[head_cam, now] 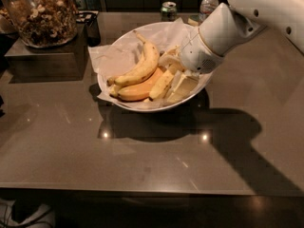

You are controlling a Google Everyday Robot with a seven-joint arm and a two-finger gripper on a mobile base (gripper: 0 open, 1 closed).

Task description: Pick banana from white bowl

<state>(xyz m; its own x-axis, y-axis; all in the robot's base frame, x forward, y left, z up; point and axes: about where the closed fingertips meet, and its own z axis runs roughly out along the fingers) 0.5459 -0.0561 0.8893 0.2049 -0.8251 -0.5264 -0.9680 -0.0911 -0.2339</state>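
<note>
At about 5 o'clock inside the wide, shallow white bowl (pixel 142 109) lined with crumpled paper: the straight, freckled yellow banana (pixel 162 83). Hemmed in at its 9 o'clock by a deeper orange banana (pixel 135 93), under a strongly curved yellow banana (pixel 141 66). Just beside it at 3 o'clock, low in the bowl: the pale gripper (pixel 182 86); cannot tell how far open, or whether holding anything. Beyond the rim: green can (pixel 168 9) at 12 o'clock, clear water bottle (pixel 208 4) at 1, glass jar of nuts (pixel 42 13) at 10.
</note>
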